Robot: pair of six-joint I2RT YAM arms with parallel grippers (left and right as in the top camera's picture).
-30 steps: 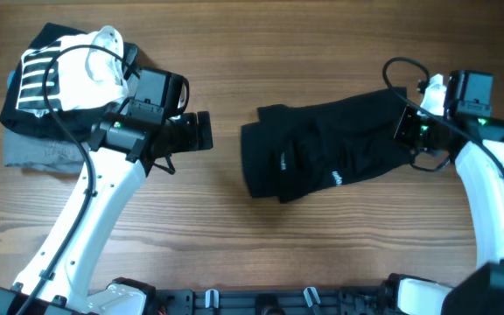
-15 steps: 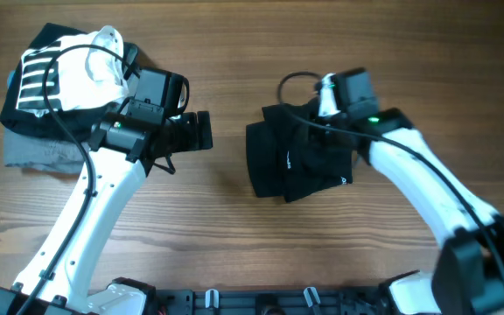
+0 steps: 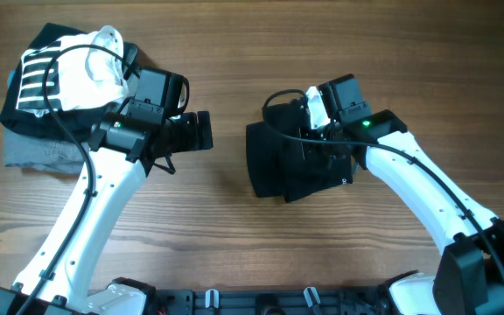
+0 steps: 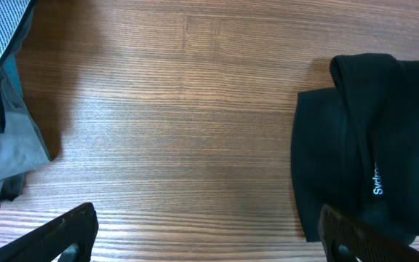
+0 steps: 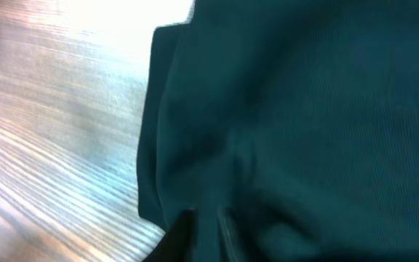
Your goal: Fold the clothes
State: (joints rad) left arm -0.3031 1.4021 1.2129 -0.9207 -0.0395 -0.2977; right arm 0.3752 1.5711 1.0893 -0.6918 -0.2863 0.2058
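The black T-shirt [image 3: 278, 166] lies folded into a compact block at the table's middle, with a tiny white label on its right part. My right gripper [image 3: 316, 143] sits on top of it, letting go of a fold of the shirt. In the right wrist view the fabric [image 5: 304, 109] fills most of the frame and lies below the fingers [image 5: 206, 225]. My left gripper [image 3: 204, 131] is open and empty over bare wood just left of the shirt. The left wrist view shows its two fingertips [image 4: 209, 233] wide apart and the shirt's left edge [image 4: 384, 145].
A black garment with white stripes and print [image 3: 38, 74] lies on a grey folded garment [image 3: 33, 153] at the far left, behind my left arm. The grey one also shows in the left wrist view [image 4: 6, 145]. Bare wood lies between them and the shirt.
My right gripper has carried the shirt's right side leftward over the left half, so the shirt is now about half as wide. The left arm has not moved.
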